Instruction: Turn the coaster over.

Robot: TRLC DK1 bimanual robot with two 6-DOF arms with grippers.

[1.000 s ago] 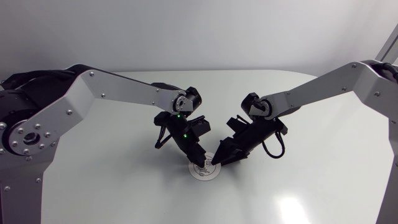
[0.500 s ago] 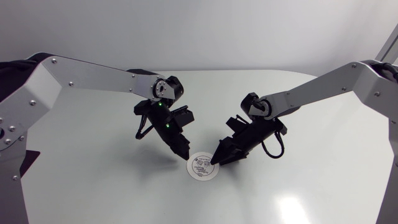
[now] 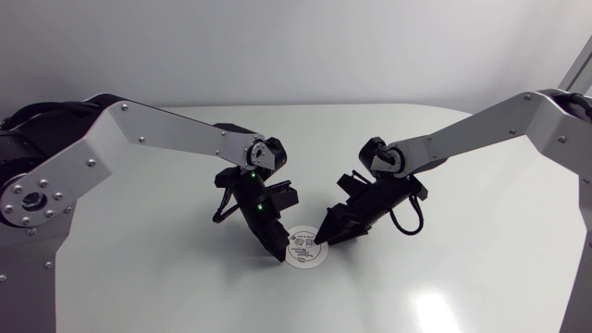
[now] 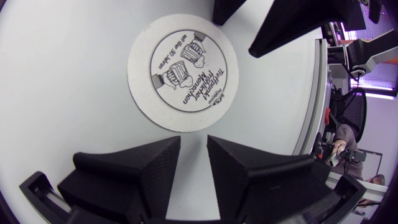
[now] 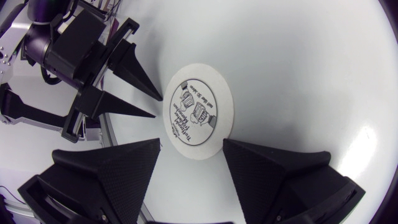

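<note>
One coaster (image 3: 304, 250) nearest, round and pale, printed face up, flat on the white table (image 3: 444, 277). Looked thin, light and fairly stiff, probably pressed card. Seemed likely to skid across the smooth top under a sideways push sooner than lift, and to crease if pinched hard. Showed no raised lip and no gap beneath, so could hardly be nipped from straight above. Judged best taken at the rim: one edge blocked or pressed down, the opposite edge tipped up, then gripped across its thinness close to that edge.

Just left of the rim, left hand (image 3: 278, 248), fingers drawn narrow with only a slim gap, holding nothing. Pointed its tips at the coaster's left edge; could not tell whether touching or just short. Just right of the rim and slightly farther, right hand (image 3: 324, 238), spread wide about the coaster's right edge, gripping nothing either. Stood on opposite sides of the disc, well placed to trap it between them.

Farther back, both wrists angled steeply down. Beyond those, left arm (image 3: 157, 129) in from the left and right arm (image 3: 481, 125) in from the right, over the far half of the table.
</note>
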